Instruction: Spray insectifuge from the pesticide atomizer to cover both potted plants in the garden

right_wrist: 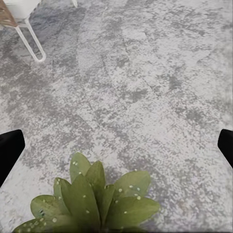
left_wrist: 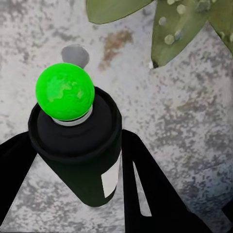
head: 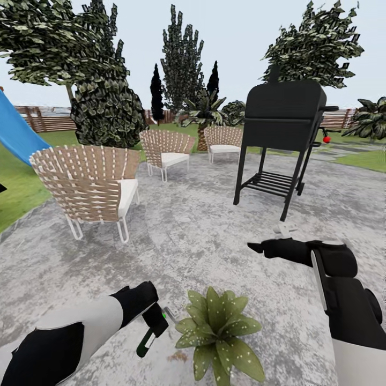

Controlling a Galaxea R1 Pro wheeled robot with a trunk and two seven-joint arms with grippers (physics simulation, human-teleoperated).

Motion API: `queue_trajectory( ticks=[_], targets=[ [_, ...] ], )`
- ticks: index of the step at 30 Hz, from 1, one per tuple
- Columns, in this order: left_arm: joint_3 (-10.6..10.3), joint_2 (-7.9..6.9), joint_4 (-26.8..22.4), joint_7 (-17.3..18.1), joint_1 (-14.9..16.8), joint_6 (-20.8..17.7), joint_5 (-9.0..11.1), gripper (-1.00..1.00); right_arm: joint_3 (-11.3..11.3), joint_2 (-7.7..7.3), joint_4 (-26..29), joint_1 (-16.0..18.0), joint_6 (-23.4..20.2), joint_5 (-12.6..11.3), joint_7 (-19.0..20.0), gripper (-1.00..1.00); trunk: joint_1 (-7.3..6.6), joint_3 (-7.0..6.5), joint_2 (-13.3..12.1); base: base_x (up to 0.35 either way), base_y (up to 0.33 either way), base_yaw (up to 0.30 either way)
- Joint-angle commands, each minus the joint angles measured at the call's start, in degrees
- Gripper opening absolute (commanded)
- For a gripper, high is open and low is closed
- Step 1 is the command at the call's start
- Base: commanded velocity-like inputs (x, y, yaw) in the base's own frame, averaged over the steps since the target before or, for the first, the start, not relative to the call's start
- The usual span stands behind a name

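Grey mottled stone paving (head: 203,236) spreads underfoot, and the left pincer (head: 155,321) is clamped on the spray bottle (head: 153,324) low over it, just beside a potted plant (head: 220,335) with broad spotted leaves. From the head view the bottle is a dark shape with green glints, tilted out of the black-and-white left arm towards the plant, close to its nearest leaves but apart from them.

The left wrist view shows far more of the bottle (left_wrist: 80,150): a dark body with a white label patch, a bright green ball on top, and the two black fingers (left_wrist: 145,184) pressed against its sides, with leaf tips (left_wrist: 184,29) just beyond.

The right pincer (head: 268,247) hangs higher, over bare paving well apart from the plant, its fingers spread; in the right wrist view only their black tips show at either edge, with the plant (right_wrist: 92,201) between and below them.

Behind stand wicker chairs (head: 88,185) and a black grill (head: 281,134).
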State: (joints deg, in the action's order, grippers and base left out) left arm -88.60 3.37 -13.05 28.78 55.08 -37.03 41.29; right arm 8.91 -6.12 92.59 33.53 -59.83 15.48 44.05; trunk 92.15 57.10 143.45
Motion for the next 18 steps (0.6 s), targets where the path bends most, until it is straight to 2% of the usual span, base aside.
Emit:
queue_trajectory(
  ticks=[1,2,3,4,8,9,10,11,12,13,14,15,16,18],
  targets=[
    [0.2,-0.59,0.0,0.1,0.0,0.1,0.4,-1.0,0.0,-0.01,0.1,-0.1,-0.2,0.6,0.6,1.0,-0.01,0.06,0.0,0.0,0.0,-0.046],
    [0.9,-1.64,0.0,0.0,-0.2,0.7,0.5,-1.0,0.0,0.0,0.1,-0.1,-0.2,0.6,0.6,1.0,-0.01,0.06,0.0,0.0,0.0,-0.03],
    [3.8,-3.74,0.0,0.0,-1.1,2.4,0.6,-1.0,0.0,-0.07,0.1,-0.2,-0.2,0.6,0.6,1.0,-0.01,0.06,0.0,-0.112,0.0,-0.012],
    [6.0,-4.84,0.0,-0.3,-1.8,3.1,0.6,-1.0,0.0,-0.09,0.1,-0.2,-0.2,0.6,0.6,1.0,-0.01,0.06,0.0,-0.227,0.0,-0.006],
    [11.0,-7.2,0.0,-3.0,-3.6,4.9,0.8,-1.0,0.0,-0.05,0.1,-0.3,-0.2,0.6,0.5,1.0,-0.01,0.06,0.0,-0.295,0.0,-0.002],
    [15.5,-8.57,0.0,-3.4,-5.1,7.9,0.9,-1.0,-0.2,0.06,0.1,-0.4,-0.2,0.6,0.5,1.0,-0.01,0.06,0.0,-0.168,0.0,-0.001],
    [17.6,-9.2,-0.2,-3.4,-5.8,9.4,0.9,-1.0,-0.2,0.09,0.1,-0.4,-0.2,0.6,0.5,1.0,-0.01,0.06,0.0,-0.134,0.0,-0.001],
    [25.3,-11.19,-0.6,-3.5,-8.5,15.2,1.1,-1.0,-0.3,0.16,0.1,-0.5,-0.2,0.7,0.5,1.0,-0.01,0.06,0.0,-0.069,0.0,0.0],
    [30.8,-12.08,-0.9,-3.6,-10.6,19.2,1.2,-1.0,-0.2,0.17,0.1,-0.6,-0.2,0.6,0.5,1.0,-0.01,0.06,0.0,-0.044,0.0,0.0],
    [38.5,-12.84,-1.2,-3.7,-13.9,23.7,1.2,-1.0,-0.2,0.16,0.1,-0.6,-0.2,0.6,0.7,1.0,-0.01,0.06,0.0,-0.022,0.0,0.0],
    [42.2,-13.13,-1.6,-3.7,-15.4,25.6,1.2,-1.0,-0.1,0.19,0.1,-0.6,-0.2,0.6,0.8,1.0,-0.01,0.06,0.0,-0.014,0.0,0.0],
    [44.9,-13.32,-2.8,-3.8,-16.4,26.7,1.2,-1.0,-0.1,0.2,0.1,-0.6,-0.2,0.6,0.9,1.0,-0.01,0.06,0.0,-0.009,0.0,0.0],
    [45.9,-13.39,-3.6,-3.9,-16.8,27.1,1.2,-1.0,-0.1,0.21,0.1,-0.6,-0.2,0.5,0.9,1.0,-0.01,0.06,0.0,-0.007,0.0,0.0],
    [48.6,-13.59,-8.5,-4.1,-18.9,27.8,1.3,-1.0,0.0,0.28,0.1,-0.7,1.2,0.4,0.9,1.0,-0.01,0.06,0.0,-0.004,0.0,0.0]
  ],
)
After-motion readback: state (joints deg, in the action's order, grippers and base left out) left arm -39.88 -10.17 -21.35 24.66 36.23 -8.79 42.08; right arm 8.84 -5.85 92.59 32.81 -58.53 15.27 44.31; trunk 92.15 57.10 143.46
